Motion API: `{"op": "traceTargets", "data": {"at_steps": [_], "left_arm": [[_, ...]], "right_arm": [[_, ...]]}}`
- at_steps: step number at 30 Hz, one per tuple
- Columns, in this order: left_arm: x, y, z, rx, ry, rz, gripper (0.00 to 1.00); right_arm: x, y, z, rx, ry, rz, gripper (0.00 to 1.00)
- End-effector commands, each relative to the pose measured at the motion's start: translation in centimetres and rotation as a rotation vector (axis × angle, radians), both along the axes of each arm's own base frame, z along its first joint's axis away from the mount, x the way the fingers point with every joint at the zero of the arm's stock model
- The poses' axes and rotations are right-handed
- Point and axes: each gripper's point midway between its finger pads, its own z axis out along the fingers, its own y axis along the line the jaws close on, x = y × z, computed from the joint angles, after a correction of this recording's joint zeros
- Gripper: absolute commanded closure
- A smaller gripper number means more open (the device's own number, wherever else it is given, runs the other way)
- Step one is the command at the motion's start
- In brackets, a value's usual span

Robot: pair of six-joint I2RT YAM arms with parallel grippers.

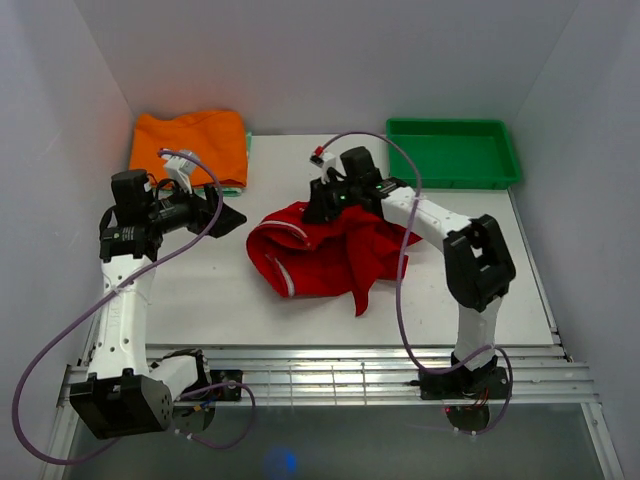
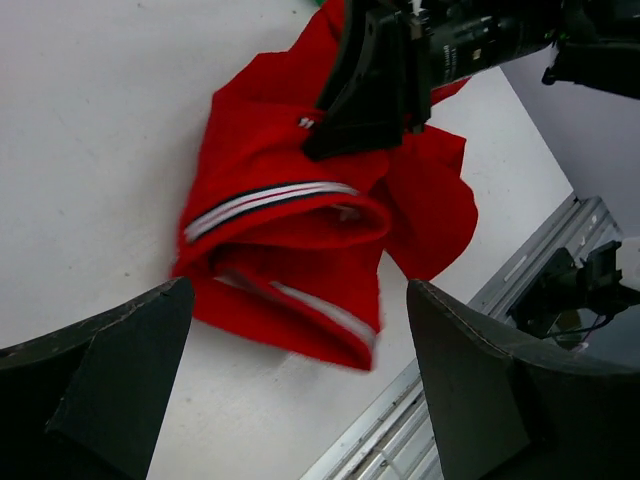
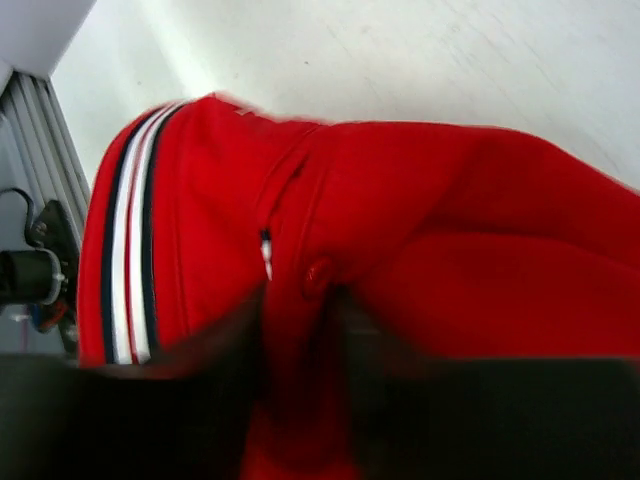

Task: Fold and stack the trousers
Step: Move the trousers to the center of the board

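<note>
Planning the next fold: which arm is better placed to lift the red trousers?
Right. The right gripper sits on the far edge of the red trousers, cloth between its fingers; the left gripper hangs open, apart from them.

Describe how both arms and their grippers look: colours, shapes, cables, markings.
Both arms, left arm and right arm, have white links with black joint housings. A thin purple cable loops loosely along each. The left gripper and right gripper are black, with broad wedge-shaped matte fingers. A small red-and-white connector sits near the right wrist.
</note>
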Motion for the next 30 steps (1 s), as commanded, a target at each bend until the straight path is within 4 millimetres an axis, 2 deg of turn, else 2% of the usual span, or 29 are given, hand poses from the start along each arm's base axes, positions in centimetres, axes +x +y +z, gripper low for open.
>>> {"op": "traceTargets", "data": {"at_steps": [1,3,4,6,7,8,9,10,11,12,14,15,16,17,18,19,20,21,22,24,25,27,28,29,30], "left_arm": [[-0.5,0.6,-0.5,-0.054,0.051,0.106,0.02],[0.0,1.6,-1.3,-0.056,0.082,0.18,0.02],[0.2,1.9,-1.9,-0.052,0.097,0.204,0.02],[1.4,3.0,-3.0,-0.028,0.118,0.273,0.02],[1.8,3.2,-3.6,-0.022,0.135,0.286,0.02],[2.1,3.5,-4.4,-0.013,0.164,0.292,0.02],[2.7,3.5,-5.7,-0.004,0.208,0.28,0.02],[2.9,3.4,-6.2,0.001,0.219,0.258,0.02],[3.0,3.1,-6.8,0.004,0.23,0.227,0.02],[3.0,3.0,-7.4,0.026,0.219,0.182,0.02],[3.0,2.5,-8.9,0.041,0.244,0.119,0.02],[2.9,2.6,-9.5,0.104,0.194,0.054,0.02],[2.6,2.1,-9.8,0.11,0.183,-0.009,0.02],[1.8,1.9,-10.3,0.138,0.175,-0.055,0.02],[1.3,1.3,-10.7,0.177,0.139,-0.11,0.02],[1.2,1.6,-10.9,0.29,0.033,-0.16,0.02],[0.9,0.8,-11.6,0.361,-0.014,-0.217,0.02],[0.6,0.9,-12.8,0.424,-0.032,-0.247,0.02],[0.4,0.3,-13.4,0.498,-0.098,-0.322,0.02],[-0.1,-0.3,-15.1,0.554,-0.113,-0.385,0.02],[-0.2,-0.5,-15.7,0.571,-0.118,-0.403,0.02],[0.3,-1.3,-17.2,0.619,-0.14,-0.437,0.02],[-0.1,-1.6,-18.6,0.629,-0.123,-0.454,0.02],[0.4,-2.5,-19.0,0.638,-0.156,-0.463,0.02],[0.7,-2.4,-20.0,0.671,-0.144,-0.45,0.02]], "right_arm": [[1.1,5.3,5.5,0.098,-0.183,0.083,0.48],[1.9,6.1,6.5,0.114,-0.21,0.086,0.19],[2.8,6.0,8.9,0.128,-0.271,0.072,0.02],[4.4,4.4,10.5,0.107,-0.329,0.025,0.04],[4.7,3.5,12.5,0.113,-0.375,0.014,0.05],[4.8,2.2,12.1,0.058,-0.379,0.009,0.05],[5.4,0.7,12.4,0.026,-0.403,0.003,0.05],[5.0,-0.5,13.3,0.001,-0.427,0.011,0.04],[5.1,-1.8,12.8,-0.068,-0.485,0.035,0.03],[4.0,-3.3,11.1,-0.151,-0.446,0.059,0.01],[2.2,-5.7,8.6,-0.269,-0.438,0.098,0.08],[1.0,-7.1,6.8,-0.347,-0.436,0.157,0.12],[0.2,-8.2,6.5,-0.382,-0.446,0.17,0.17],[-0.8,-9.9,3.2,-0.466,-0.398,0.181,0.19],[-1.5,-10.9,1.9,-0.512,-0.399,0.213,0.23],[-2.5,-11.8,1.8,-0.531,-0.404,0.223,0.26],[-3.2,-12.7,0.7,-0.563,-0.391,0.229,0.27],[-4.6,-13.6,-1.3,-0.584,-0.325,0.232,0.27],[-5.7,-14.1,-2.0,-0.595,-0.262,0.227,0.28],[-7.8,-14.5,-3.2,-0.575,-0.122,0.221,0.27],[-8.7,-14.6,-3.5,-0.556,-0.056,0.185,0.2],[-9.4,-14.4,-3.9,-0.52,-0.017,0.165,0.12],[-9.9,-14.6,-4.7,-0.521,0.016,0.16,0.09],[-9.8,-14.5,-5.1,-0.515,0.033,0.135,0.09],[-9.9,-14.6,-5.5,-0.515,0.055,0.127,0.09]]}}
